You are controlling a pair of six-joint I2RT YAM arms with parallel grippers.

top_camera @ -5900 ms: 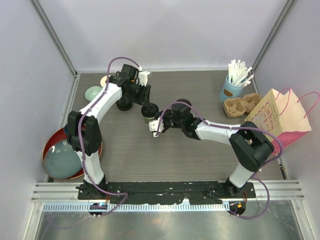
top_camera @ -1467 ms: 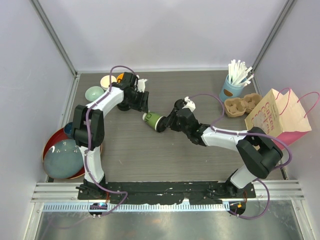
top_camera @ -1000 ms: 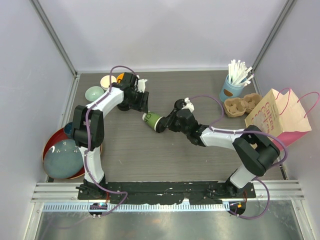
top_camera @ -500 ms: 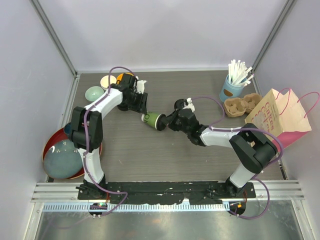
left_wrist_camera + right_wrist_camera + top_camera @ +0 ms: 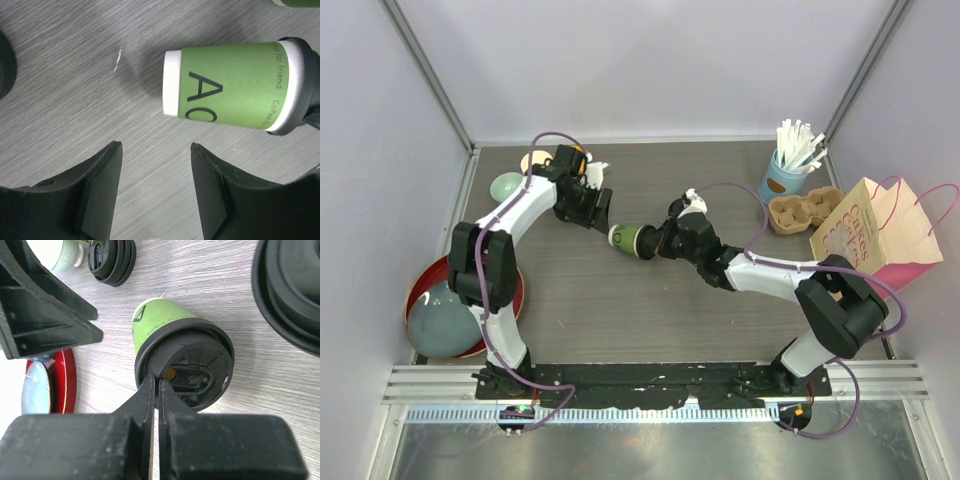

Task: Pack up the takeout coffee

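Green paper cup (image 5: 625,238) on its side, axis left-right: base twd my open left gripper (image 5: 155,150), round black plastic lid (image 5: 192,367) vs my closed right gripper (image 5: 155,382)

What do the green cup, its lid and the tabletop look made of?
Green cup: likely paper, with a matte printed wall and a white band at the base.
Lid: black plastic, semi-gloss, with moulded ridges and a sip tab.
Tabletop: grey wood-grain pattern, probably laminate; real wood can't be ruled out.
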